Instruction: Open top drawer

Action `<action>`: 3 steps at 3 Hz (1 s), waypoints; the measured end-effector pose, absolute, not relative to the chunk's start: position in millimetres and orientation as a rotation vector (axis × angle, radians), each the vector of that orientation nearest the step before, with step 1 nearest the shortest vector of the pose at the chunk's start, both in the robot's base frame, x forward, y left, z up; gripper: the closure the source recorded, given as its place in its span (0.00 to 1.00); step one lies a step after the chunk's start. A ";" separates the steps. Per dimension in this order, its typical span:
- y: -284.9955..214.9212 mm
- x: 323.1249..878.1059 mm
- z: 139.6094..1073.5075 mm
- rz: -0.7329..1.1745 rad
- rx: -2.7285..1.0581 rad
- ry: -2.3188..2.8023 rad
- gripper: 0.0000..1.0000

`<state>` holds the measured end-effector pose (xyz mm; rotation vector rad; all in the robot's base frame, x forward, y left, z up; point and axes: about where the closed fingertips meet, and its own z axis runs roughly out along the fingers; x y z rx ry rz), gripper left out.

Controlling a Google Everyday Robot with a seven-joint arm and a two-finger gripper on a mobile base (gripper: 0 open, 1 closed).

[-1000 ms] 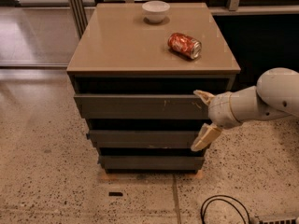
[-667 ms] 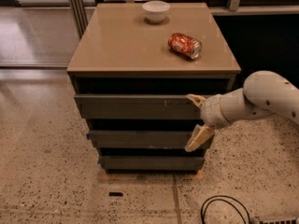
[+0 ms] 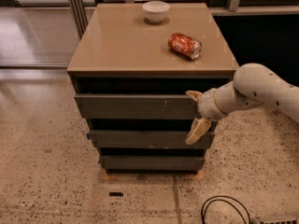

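Observation:
The top drawer (image 3: pixel 135 106) is the widest dark grey front under the tan cabinet top (image 3: pixel 126 45). It stands slightly proud of the cabinet body. My gripper (image 3: pixel 195 115) is at the drawer's right end, open, with one pale finger (image 3: pixel 192 95) at the front's upper right corner and the other finger (image 3: pixel 197 131) hanging below it over the second drawer (image 3: pixel 145 139). The white arm comes in from the right.
A white bowl (image 3: pixel 155 10) and a red can (image 3: pixel 185 45) lying on its side rest on the cabinet top. A third drawer (image 3: pixel 152 163) is at the bottom. A black cable (image 3: pixel 224 211) loops on the speckled floor at the lower right.
My gripper has moved slightly left, still at the right end of the top drawer front. The drawer itself has not visibly moved.

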<state>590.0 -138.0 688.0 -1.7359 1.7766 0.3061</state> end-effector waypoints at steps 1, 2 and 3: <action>-154.0 571.5 706.6 0.199 -1.771 1.828 0.00; -157.9 556.1 714.5 0.137 -1.819 1.840 0.00; -157.9 556.1 714.5 0.137 -1.819 1.840 0.00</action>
